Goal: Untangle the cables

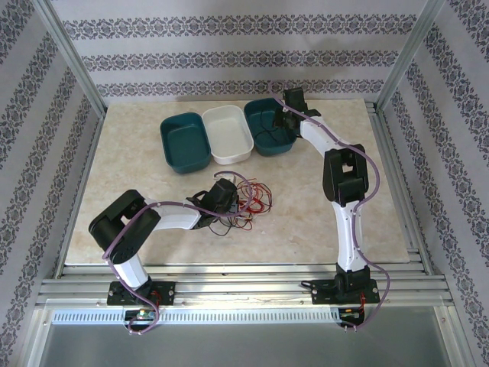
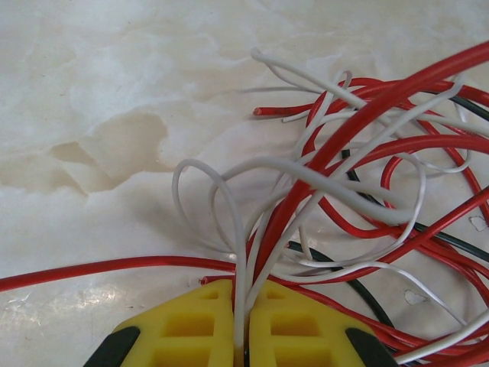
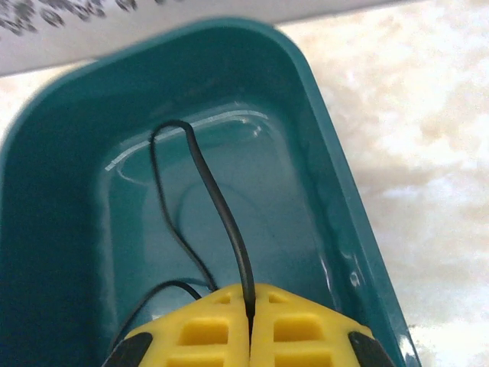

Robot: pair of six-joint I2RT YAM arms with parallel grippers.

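Observation:
A tangle of thin red, white and black cables [image 1: 250, 200] lies on the marble tabletop in front of the bins. My left gripper [image 1: 232, 196] sits at its left edge. In the left wrist view its yellow fingers [image 2: 191, 329] are shut on white cables [image 2: 241, 267], with red cables [image 2: 367, 115] and a black one [image 2: 359, 287] looping around them. My right gripper [image 1: 281, 116] hangs over the right teal bin [image 1: 269, 145]. The right gripper [image 3: 250, 298] is shut on a single black cable [image 3: 215, 195], which loops down into the bin [image 3: 336, 176].
Three bins stand in a row at the back: a teal one [image 1: 186, 145], a white one [image 1: 229, 136] and the right teal one. Aluminium frame rails [image 1: 229, 277] edge the table at the front and sides. Bare marble [image 1: 137, 183] lies left of the tangle.

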